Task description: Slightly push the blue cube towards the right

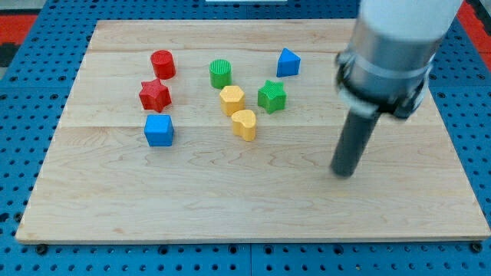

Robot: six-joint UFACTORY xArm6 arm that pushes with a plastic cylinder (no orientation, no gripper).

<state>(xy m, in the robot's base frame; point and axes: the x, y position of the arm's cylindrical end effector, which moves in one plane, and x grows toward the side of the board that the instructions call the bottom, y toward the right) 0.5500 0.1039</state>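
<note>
Blue cube, a small plastic-looking block, sits well away from my tip, off toward the view's left and a little toward the view's top of it, on the pale wooden board. That is the relation the coming push turns on: to send the cube toward the view's right, my tip has to meet its left face, yet my tip stands on the wrong side of it, so I judge it must travel past the cube and come round behind it. The path along the view's bottom looks free of blocks; a path across the middle would run into the cluster. There are no jaws here to be released or clenched, only the straight dark rod, and it touches no block. Counting: two blue blocks, the cube and a blue wedge-like block toward the view's top; two red, a red cylinder and a red star; two green, a green ribbed cylinder and a green star; two yellow, a yellow hexagonal block and a yellow rounded, heart-like block. The red star lies just beyond the cube, toward the view's top.
</note>
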